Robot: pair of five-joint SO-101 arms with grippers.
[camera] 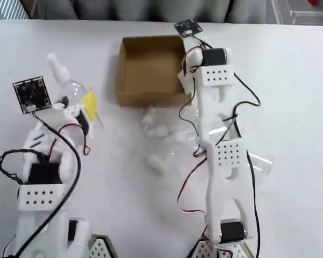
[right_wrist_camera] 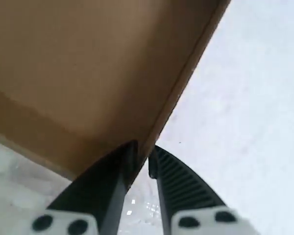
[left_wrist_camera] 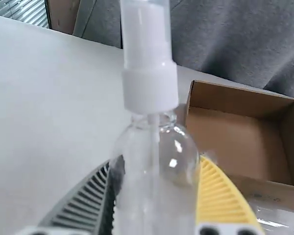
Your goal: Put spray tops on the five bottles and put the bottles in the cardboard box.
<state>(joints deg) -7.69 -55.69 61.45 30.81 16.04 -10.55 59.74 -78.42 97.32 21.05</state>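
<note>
My left gripper (left_wrist_camera: 159,166) is shut on a clear bottle (left_wrist_camera: 157,156), held between its grey and yellow fingers. A white spray top (left_wrist_camera: 149,73) sits on the bottle's neck. In the high view this bottle (camera: 72,86) lies left of the cardboard box (camera: 130,95), with the left gripper (camera: 85,107) around its lower part. My right gripper (right_wrist_camera: 142,152) is shut on the right wall of the box (right_wrist_camera: 181,93), one finger inside and one outside. From above the right gripper (camera: 184,75) is at the box's right edge. The box's brown floor shows bare.
Loose clear bottles and white spray tops (camera: 162,132) lie scattered in front of the box, with one spray top (camera: 155,162) nearer me. Another clear bottle (camera: 258,161) lies beside the right arm. Cables hang along both arms.
</note>
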